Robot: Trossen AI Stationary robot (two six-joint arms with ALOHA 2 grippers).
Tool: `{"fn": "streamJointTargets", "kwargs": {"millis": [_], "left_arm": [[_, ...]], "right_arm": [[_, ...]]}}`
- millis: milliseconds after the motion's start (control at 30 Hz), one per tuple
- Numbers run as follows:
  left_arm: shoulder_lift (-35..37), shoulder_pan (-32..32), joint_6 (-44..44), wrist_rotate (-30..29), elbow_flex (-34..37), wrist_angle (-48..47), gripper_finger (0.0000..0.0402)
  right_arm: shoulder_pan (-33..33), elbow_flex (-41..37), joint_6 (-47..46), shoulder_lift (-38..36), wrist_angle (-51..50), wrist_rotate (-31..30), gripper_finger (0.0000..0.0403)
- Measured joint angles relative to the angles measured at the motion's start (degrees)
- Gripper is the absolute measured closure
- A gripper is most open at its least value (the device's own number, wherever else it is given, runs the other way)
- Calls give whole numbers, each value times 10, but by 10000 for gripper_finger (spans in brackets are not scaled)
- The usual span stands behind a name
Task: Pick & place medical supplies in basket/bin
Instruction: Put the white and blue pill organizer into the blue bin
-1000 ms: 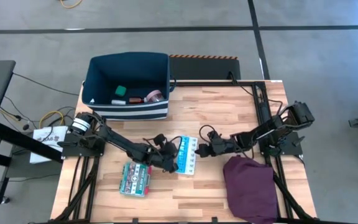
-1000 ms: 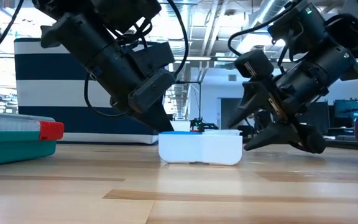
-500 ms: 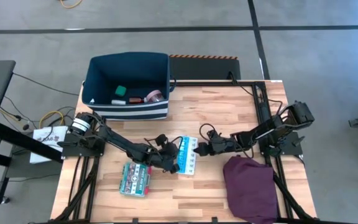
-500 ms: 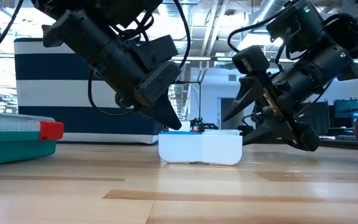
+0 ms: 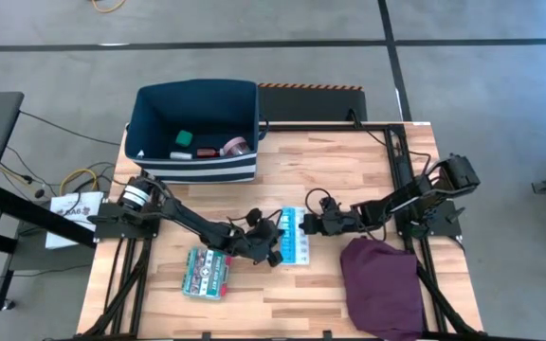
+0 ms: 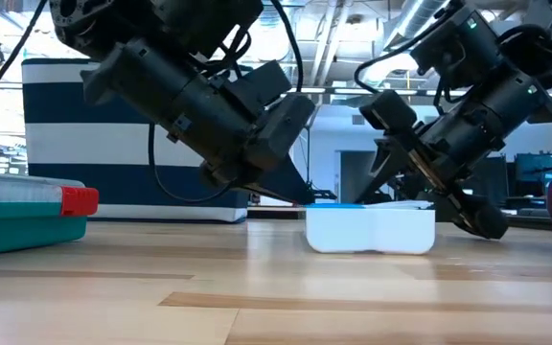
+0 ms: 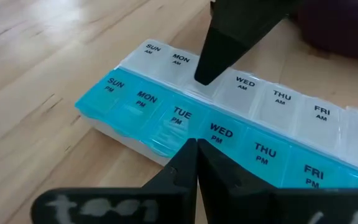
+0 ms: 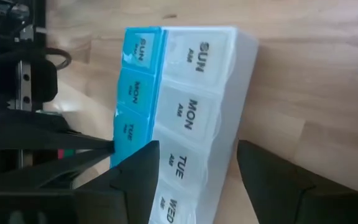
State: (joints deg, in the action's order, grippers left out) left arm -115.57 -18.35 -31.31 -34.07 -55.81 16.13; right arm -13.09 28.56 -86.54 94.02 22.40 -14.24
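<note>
I am reaching both arms low over the bench (image 5: 349,170). The light-blue pill organizer (image 5: 296,236) is lying flat on the wood, right between my two end effectors.

My left end effector (image 5: 271,248) is sitting at the blue side of the organizer. Its fingers are pressed together into one point, and that point is touching the organizer's edge by the TUE box. It is not holding anything.

My right end effector (image 5: 311,225) is sitting at the clear white side of the organizer. Its fingers are spread apart, and one finger (image 8: 135,171) is lying over the white lids. It is not gripping the organizer.

The green-red flat box (image 5: 207,273) is lying just beside my left end effector, on the near side. The purple cloth (image 5: 382,284) is sitting in a heap near my right arm.

The navy-blue bin (image 5: 197,133) is standing well apart from both end effectors, at the far side of the bench. A green tape roll (image 5: 184,138) and a pink round cup (image 5: 238,146) are sitting inside it.
</note>
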Motion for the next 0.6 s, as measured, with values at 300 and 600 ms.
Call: {"fn": "streamJointTargets", "kwargs": {"millis": [300, 600], "left_arm": [[2, -3, -14, 3, 0, -17, 402], [2, -19, -30, -4, 1, -28, 402]], "right_arm": [[-10, 0, -6, 0, -5, 9, 198], [-36, 0, -39, 0, -12, 18, 200]]}}
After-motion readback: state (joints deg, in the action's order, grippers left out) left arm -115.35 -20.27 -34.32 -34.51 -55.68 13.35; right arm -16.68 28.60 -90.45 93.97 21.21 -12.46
